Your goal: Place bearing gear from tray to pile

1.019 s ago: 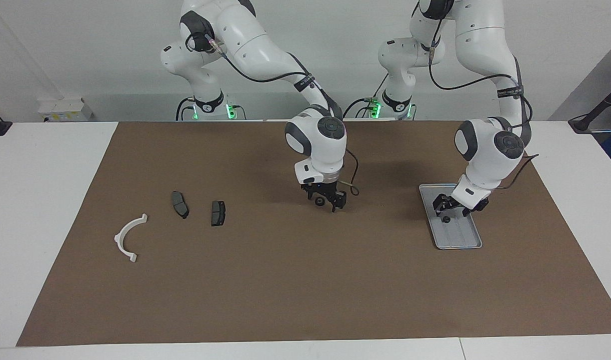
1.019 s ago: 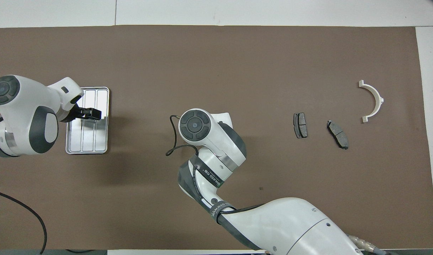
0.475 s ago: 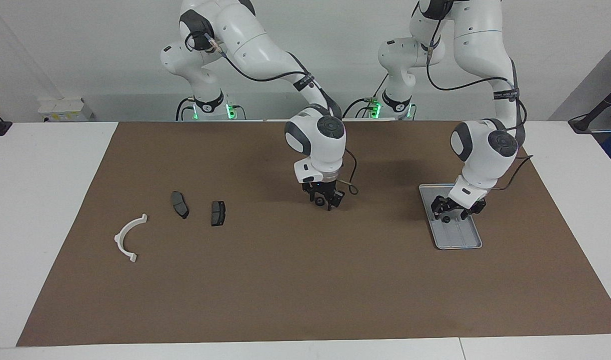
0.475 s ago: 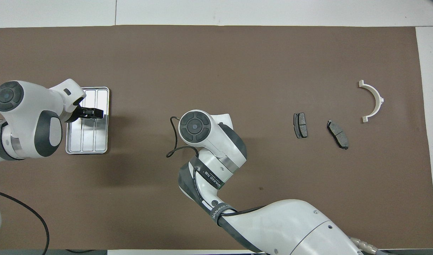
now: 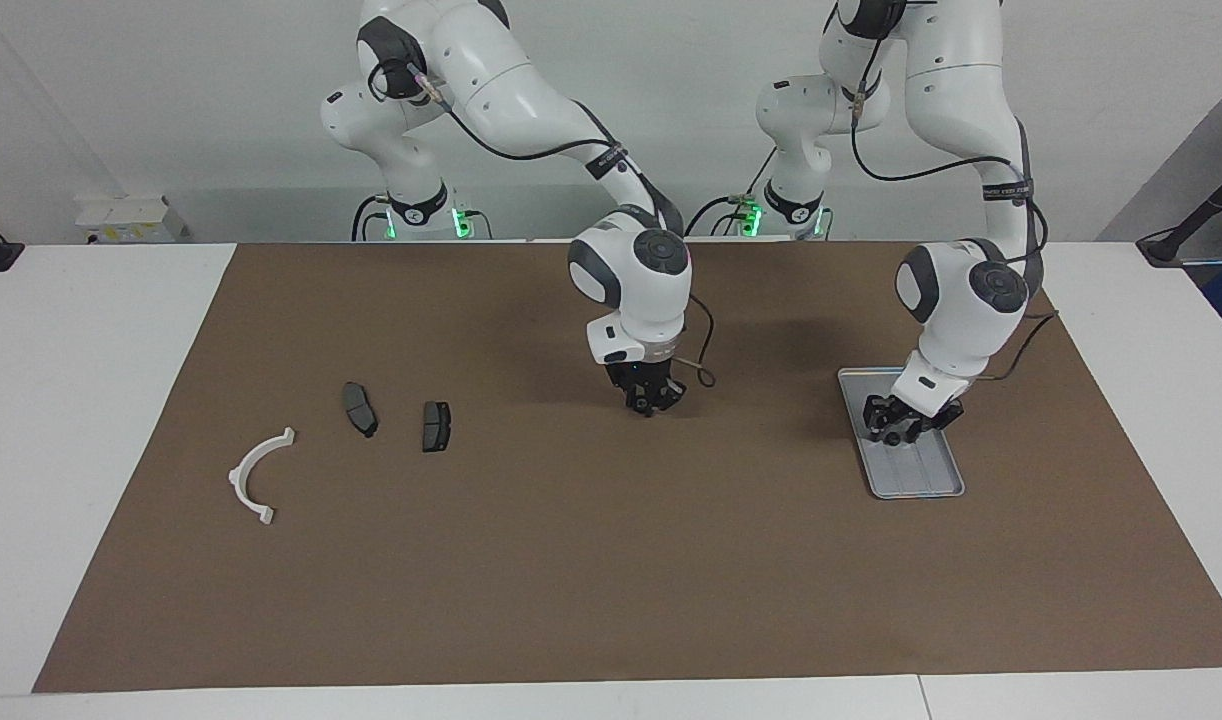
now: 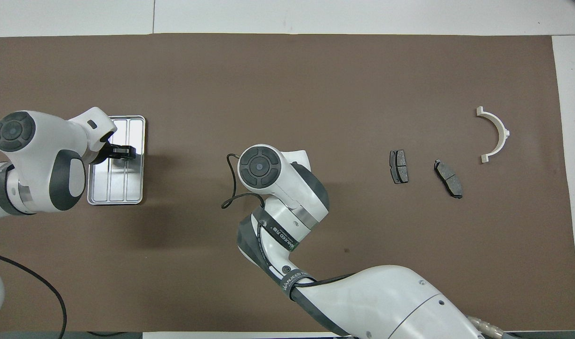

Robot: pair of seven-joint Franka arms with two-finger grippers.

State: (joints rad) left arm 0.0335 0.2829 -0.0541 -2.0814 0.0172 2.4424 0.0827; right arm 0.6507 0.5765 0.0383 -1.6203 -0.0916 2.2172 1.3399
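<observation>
The silver ribbed tray [image 5: 926, 482] [image 6: 127, 190] lies at the left arm's end of the mat. My left gripper [image 5: 896, 432] [image 6: 123, 151] is down in it, fingers drawing in on a small black bearing gear [image 5: 890, 436]. My right gripper [image 5: 652, 404] is low over the middle of the mat. Its fingertips are closed on another small black gear, which they mostly hide. In the overhead view its own wrist covers it. The pile lies at the right arm's end: a white half-ring bracket [image 5: 256, 475] [image 6: 497, 134] and two dark pads [image 5: 359, 408] [image 5: 435, 426].
A brown mat [image 5: 571, 560] covers most of the white table. A thin black cable loop [image 5: 706, 378] hangs beside my right wrist. Open mat lies between my right gripper and the pads.
The right gripper has closed on the gear at mid-mat, the left is still closing on the gear in the tray. The left hand shifted slightly toward the robots over the tray.
</observation>
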